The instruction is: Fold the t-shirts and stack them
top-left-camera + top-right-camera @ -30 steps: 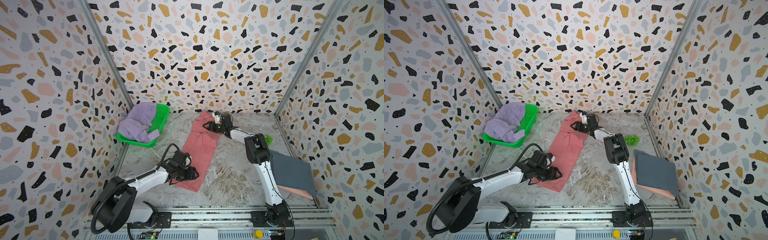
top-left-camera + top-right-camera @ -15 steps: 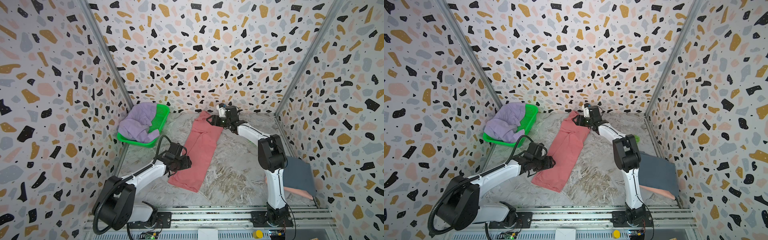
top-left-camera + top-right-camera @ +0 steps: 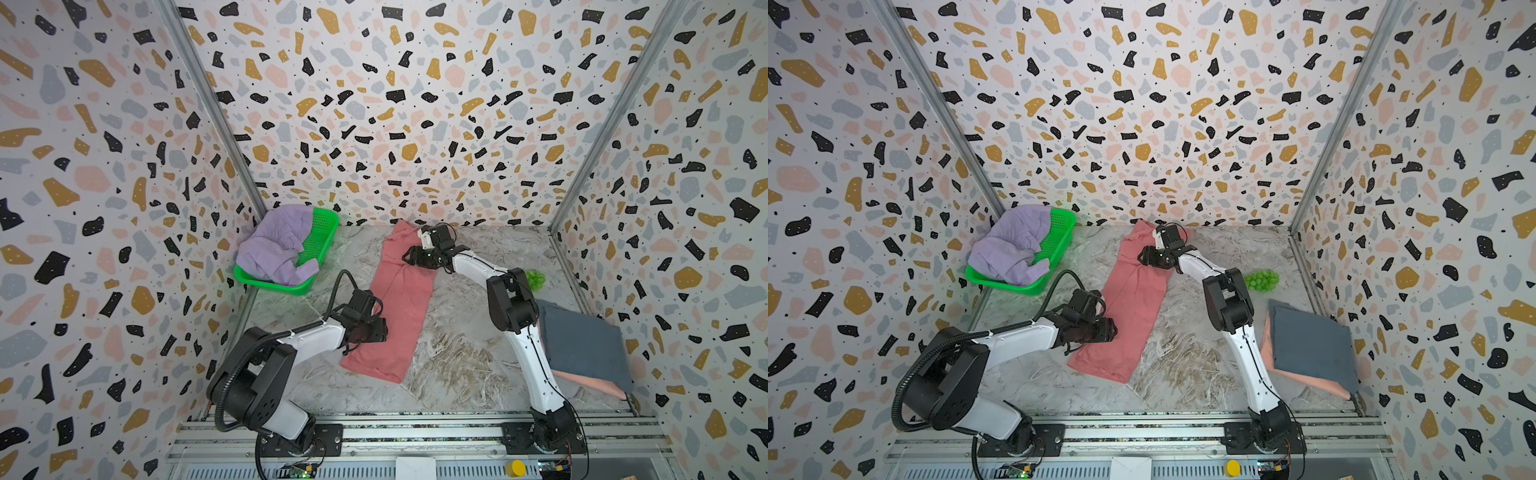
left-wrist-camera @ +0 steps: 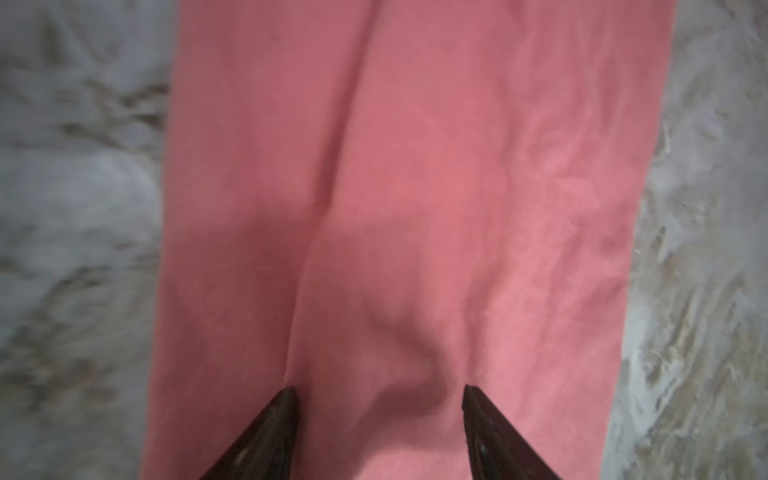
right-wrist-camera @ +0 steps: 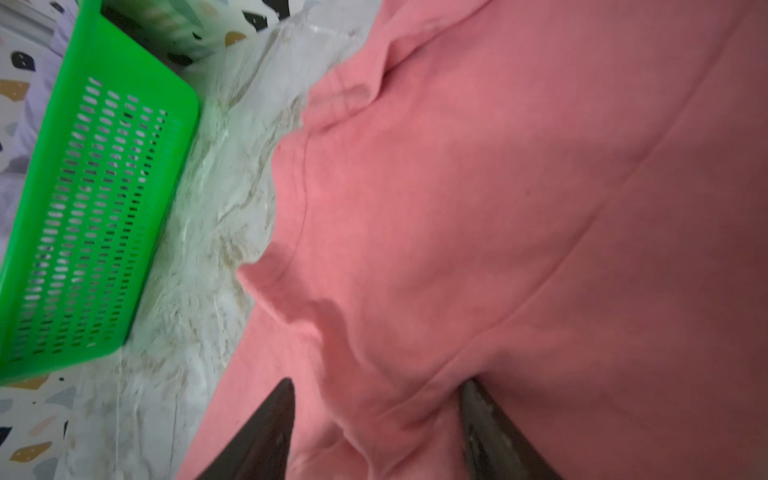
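1. Top views both show you the lilac shirt (image 3: 274, 245) heaped in the green basket (image 3: 322, 232), far left.
2. Your left claw (image 4: 378, 390) is spread, tips on the red shirt (image 3: 401, 299), which lies long mid-table.
3. Your right claw (image 5: 376, 382) is spread over its far end.
4. Rightmost, the grey shirt (image 3: 582, 340) lies folded on the peach shirt (image 3: 590, 380).

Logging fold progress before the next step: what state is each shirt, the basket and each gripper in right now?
green basket: upright, holding one shirt.
lilac t-shirt: crumpled, unfolded, in the green basket.
coral-red t-shirt: folded into a long strip, lying flat.
pale peach t-shirt: folded, bottom of the stack.
slate-grey t-shirt: folded, stacked on the pale peach t-shirt.
left gripper: open, over the coral-red strip.
right gripper: open, near the strip's far end.
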{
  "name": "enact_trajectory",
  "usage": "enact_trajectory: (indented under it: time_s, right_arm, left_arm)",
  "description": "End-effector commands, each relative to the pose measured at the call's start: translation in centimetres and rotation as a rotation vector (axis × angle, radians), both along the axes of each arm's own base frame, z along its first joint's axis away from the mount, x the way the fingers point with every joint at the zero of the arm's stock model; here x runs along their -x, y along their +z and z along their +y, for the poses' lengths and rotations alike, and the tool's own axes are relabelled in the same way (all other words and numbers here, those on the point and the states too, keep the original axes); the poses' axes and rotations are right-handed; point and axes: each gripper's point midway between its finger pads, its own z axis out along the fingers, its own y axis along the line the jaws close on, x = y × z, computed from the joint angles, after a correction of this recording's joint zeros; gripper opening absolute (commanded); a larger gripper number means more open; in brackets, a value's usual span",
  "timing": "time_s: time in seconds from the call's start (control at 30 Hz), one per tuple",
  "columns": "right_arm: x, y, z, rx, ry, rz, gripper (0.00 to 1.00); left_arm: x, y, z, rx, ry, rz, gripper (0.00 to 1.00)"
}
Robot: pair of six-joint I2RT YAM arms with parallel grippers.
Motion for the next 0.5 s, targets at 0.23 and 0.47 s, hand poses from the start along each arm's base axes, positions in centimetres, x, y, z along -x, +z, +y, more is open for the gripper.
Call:
enact_trajectory:
  time_s: [0.23,0.47]
  right_arm:
    - [-3.3,4.3,-3.6,-0.150,0.097,-0.130,0.64]
    - [2.1,12.9,-4.9,-0.088,0.120,-0.200,0.64]
  left_arm:
    - [4.1,0.9,-4.2,0.074,-0.157,0.132,0.66]
    - [2.4,7.4,-4.1,0.169,-0.065,0.016,0.67]
